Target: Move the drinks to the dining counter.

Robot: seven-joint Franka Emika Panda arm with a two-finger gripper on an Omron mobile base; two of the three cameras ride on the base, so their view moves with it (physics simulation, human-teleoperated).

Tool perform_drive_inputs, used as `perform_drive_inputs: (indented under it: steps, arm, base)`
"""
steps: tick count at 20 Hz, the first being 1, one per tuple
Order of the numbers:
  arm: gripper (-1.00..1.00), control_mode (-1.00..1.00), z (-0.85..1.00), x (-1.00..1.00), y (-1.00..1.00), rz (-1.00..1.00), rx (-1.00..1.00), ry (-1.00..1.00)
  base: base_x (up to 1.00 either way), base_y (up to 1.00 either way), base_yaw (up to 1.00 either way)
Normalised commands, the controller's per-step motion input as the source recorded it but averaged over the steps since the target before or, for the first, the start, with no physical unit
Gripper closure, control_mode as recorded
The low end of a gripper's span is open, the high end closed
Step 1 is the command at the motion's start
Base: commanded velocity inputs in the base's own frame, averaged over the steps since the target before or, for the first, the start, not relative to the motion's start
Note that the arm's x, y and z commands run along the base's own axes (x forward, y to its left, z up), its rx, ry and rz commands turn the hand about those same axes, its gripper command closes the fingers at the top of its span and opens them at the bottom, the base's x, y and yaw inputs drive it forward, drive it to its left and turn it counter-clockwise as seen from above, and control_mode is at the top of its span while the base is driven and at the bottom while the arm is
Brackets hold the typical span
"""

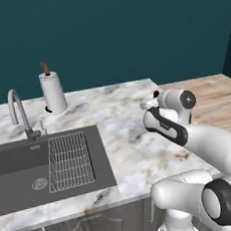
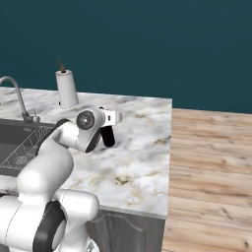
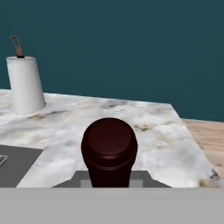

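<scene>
1 slim dark bottle (image 3: 109, 151), lower centre of the hand view, sits clamped in the closed gripper (image 2: 108, 134) above the marble dining counter (image 1: 136, 150) at mid-frame; likely rigid, smooth, slippery and tip-prone, so best gripped around its body below the neck.

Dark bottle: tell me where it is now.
In the hand view the dark bottle sits in the shut end effector, over the marble counter, right of the paper-towel roll.

The dining counter (image 1: 136, 150) has lots of bare room between the sink (image 1: 22, 169) and its right edge. The paper-towel roll (image 1: 53, 92) and faucet (image 1: 18, 114) stand far back on the left
</scene>
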Motion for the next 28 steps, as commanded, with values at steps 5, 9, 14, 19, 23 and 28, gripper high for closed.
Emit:
perform_drive_inputs:
  steps: [5, 9, 14, 19, 23, 28]
  arm:
    - [1.0, -1.0, -0.25, 0.09, 0.0, 0.0, 0.0, 0.05]
    - [1.0, -1.0, -0.26, 0.11, 0.0, 0.0, 0.0, 0.03]
    - [1.0, -1.0, -0.29, 0.11, 0.0, 0.0, 0.0, 0.0]
    - [1.0, -1.0, -0.32, 0.02, 0.0, 0.0, 0.0, 0.0]
    - [1.0, -1.0, -0.31, 0.0, 0.0, 0.0, 0.0, 0.0]
    - [1.0, -1.0, -0.27, 0.01, 0.0, 0.0, 0.0, 0.0]
  base:
    - [0.0, 0.0, 0.0]
    - [0.0, 0.0, 0.0]
    - [0.0, 0.0, 0.0]
    - [0.0, 0.0, 0.0]
    - [0.0, 0.0, 0.0]
    - [0.0, 0.0, 0.0]
